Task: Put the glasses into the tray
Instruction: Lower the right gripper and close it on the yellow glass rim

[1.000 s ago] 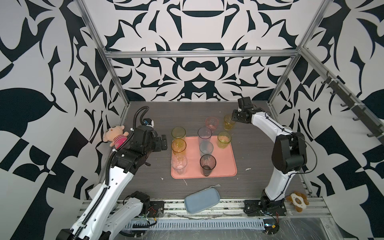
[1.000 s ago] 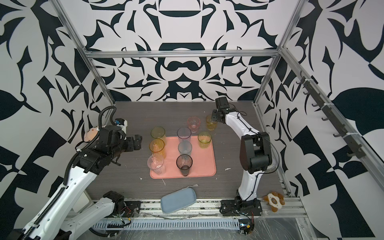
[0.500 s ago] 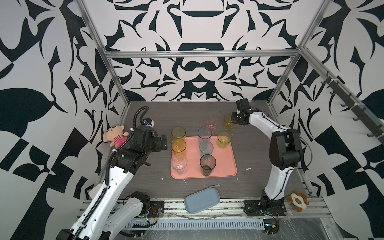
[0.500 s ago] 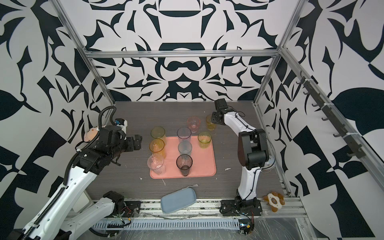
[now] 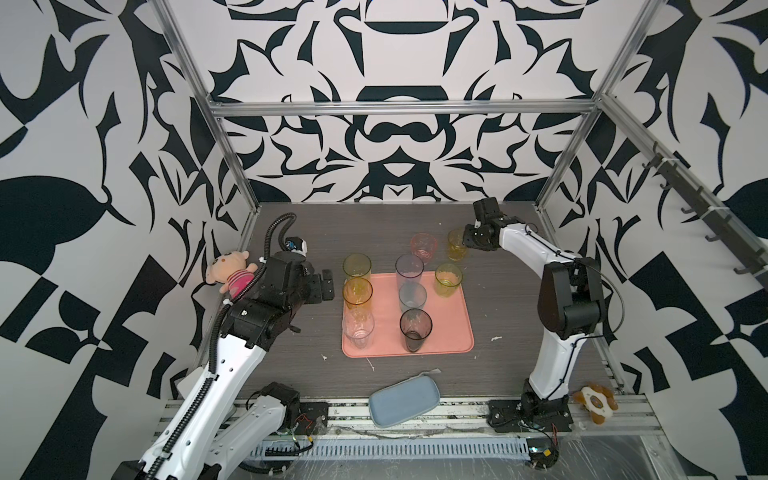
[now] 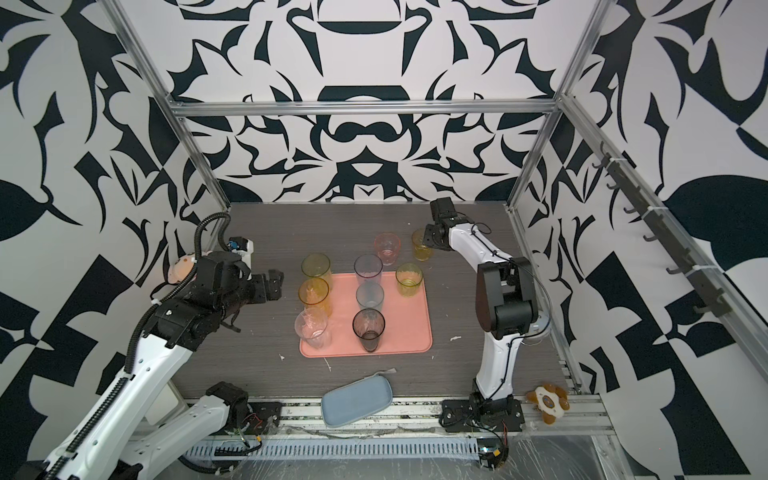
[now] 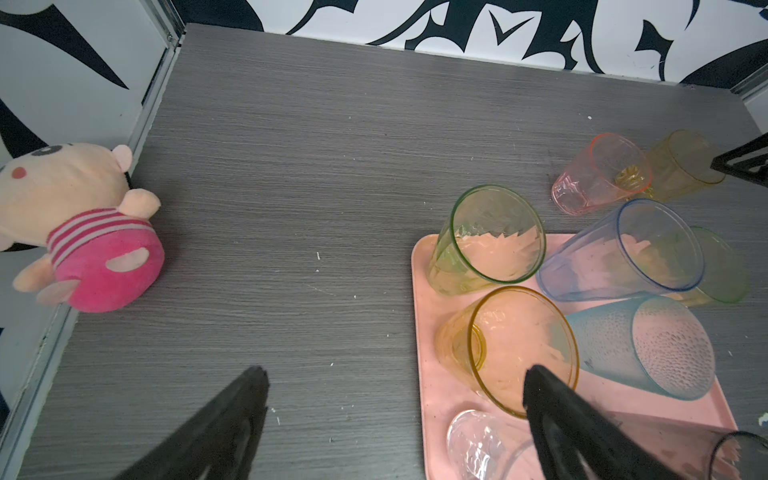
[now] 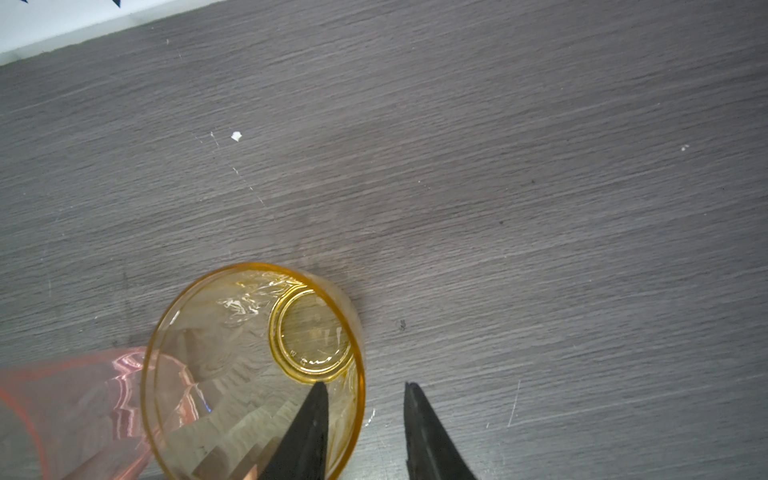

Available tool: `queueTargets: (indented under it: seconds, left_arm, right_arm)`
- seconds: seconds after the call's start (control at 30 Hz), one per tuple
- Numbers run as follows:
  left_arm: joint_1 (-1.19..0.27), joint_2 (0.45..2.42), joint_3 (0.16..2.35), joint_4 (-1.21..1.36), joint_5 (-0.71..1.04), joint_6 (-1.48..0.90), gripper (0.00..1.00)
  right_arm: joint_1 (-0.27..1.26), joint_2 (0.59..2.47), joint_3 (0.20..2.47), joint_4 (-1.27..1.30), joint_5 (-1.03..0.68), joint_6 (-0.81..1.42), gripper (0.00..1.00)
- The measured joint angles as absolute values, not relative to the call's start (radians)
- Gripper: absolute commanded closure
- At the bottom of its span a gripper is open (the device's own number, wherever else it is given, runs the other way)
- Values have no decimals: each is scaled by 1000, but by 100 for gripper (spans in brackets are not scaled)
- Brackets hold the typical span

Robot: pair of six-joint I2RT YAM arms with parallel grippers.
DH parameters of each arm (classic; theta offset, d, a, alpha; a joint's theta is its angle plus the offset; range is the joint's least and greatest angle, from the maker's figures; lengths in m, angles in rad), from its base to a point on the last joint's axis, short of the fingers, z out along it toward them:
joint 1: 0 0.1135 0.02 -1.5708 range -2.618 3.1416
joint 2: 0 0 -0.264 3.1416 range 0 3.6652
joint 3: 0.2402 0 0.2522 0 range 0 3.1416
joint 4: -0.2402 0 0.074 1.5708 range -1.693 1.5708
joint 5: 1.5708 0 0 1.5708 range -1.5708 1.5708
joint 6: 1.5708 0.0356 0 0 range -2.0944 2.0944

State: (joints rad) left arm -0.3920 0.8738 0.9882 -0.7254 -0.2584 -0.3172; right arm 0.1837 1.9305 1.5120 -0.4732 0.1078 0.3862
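Right pincer (image 8: 364,384): parted, astride the yellow glass (image 8: 232,353) rim, one finger inside, seemingly not yet clamping.
Left pincer (image 7: 395,372): spread wide, empty.
Tray (image 7: 424,332): just beside the left pincer, well apart from the right.

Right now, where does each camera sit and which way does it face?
Top views: high over the arm bases, looking down on the tray; left arm and right arm show.
Left wrist: on that arm, facing tray and toy past the open left claw.
Right wrist: looking down at the yellow glass; right claw straddles its rim.
Both wrist views share the pink glass.
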Motion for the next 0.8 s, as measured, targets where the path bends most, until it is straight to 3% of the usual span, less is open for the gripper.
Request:
queueTargets:
  seconds: [0.5,0.8]
  left_arm:
    - [-392,865,988,-726,-270,-318,1]
    - [-392,865,988,-726,-269,-318,1]
  right_arm:
    - [184,1965,1519,-473,86,387,71]
    - [184,1965,1520,-473,79,392,82]
